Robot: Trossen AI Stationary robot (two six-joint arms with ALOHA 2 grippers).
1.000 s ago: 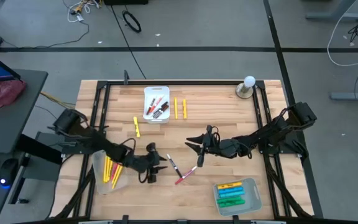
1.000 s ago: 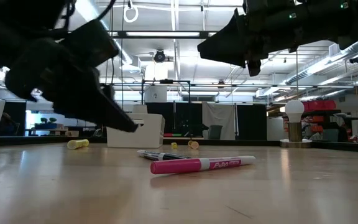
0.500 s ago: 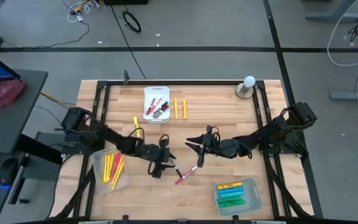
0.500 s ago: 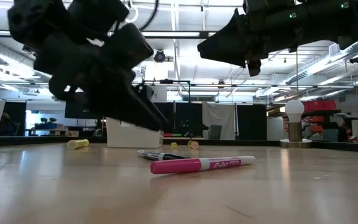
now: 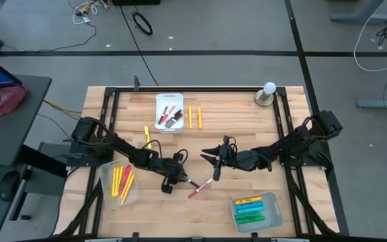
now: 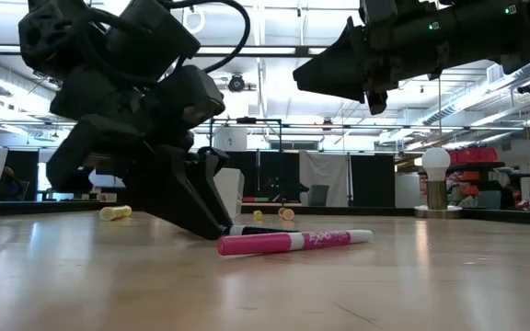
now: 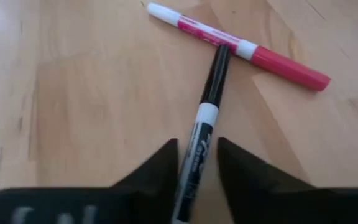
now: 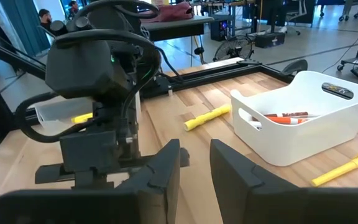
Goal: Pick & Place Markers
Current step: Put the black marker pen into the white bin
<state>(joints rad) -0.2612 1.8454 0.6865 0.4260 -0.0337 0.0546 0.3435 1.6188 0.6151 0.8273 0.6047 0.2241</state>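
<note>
Almost nothing can be read. The pink marker lying near the middle of the table carries white lettering along its barrel, reading "EXPO". The black-and-white marker beside it bears light print on a black label around its barrel, blurred and unreadable.

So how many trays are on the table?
3: a white tray at the far edge, a left clear tray by the left arm, and a right clear tray at the near right corner. None seems hidden.
</note>
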